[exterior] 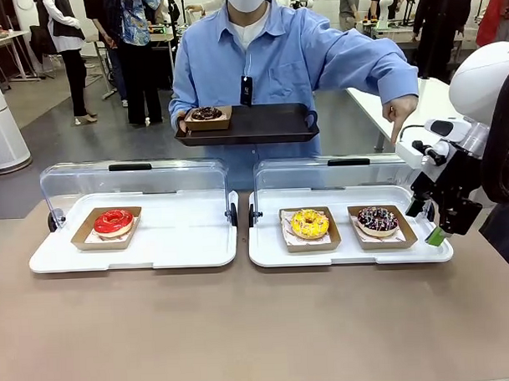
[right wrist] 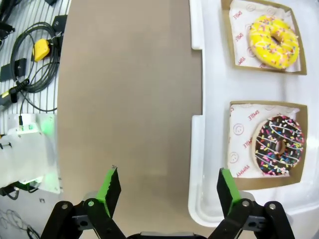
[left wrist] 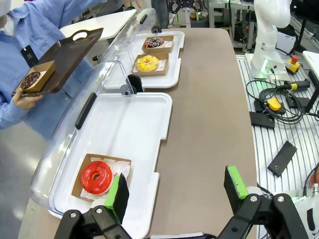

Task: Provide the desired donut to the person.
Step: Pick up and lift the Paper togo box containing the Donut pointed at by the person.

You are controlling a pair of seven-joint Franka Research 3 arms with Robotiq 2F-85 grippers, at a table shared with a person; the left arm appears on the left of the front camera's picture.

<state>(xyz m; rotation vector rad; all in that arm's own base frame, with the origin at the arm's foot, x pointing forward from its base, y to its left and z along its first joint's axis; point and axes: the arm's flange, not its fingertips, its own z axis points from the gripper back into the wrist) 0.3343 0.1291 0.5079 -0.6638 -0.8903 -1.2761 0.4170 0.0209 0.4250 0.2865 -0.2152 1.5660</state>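
Brown counter [exterior: 259, 324] up front, grey floor behind it, bystanders milling at the back; two white trays side by side, left tray [exterior: 185, 243] and right tray [exterior: 265, 250], each with its clear lid [exterior: 133, 185] tipped up on the far side.

On the left tray, a red donut [exterior: 113, 221] in a cardboard box; on the right tray, a yellow donut [exterior: 310, 224] and, just beside it toward the right end, the sprinkled chocolate donut [exterior: 378, 220].

The person [exterior: 275, 60] stands across the counter holding a black tray [exterior: 260, 123] with a dark donut [exterior: 207, 113] in a box on it; the pointing hand [exterior: 399, 112] aims one finger down over the right tray's right end.

The left wrist view adds a second white arm base, coiled cables and a yellow box on a ribbed surface beyond the counter's edge; there the left end effector [left wrist: 177, 183] is spread wide and grips nothing, one pad over the red donut's box.

The right wrist view looks straight down; the right end effector [right wrist: 168, 178] is also gaping, empty, straddling the counter and the tray rim, with the sprinkled donut just off one pad.

In the front view that end effector is side-on, one green pad showing, its gap unreadable; the yellow donut's box is cut off at the right wrist view's top edge.
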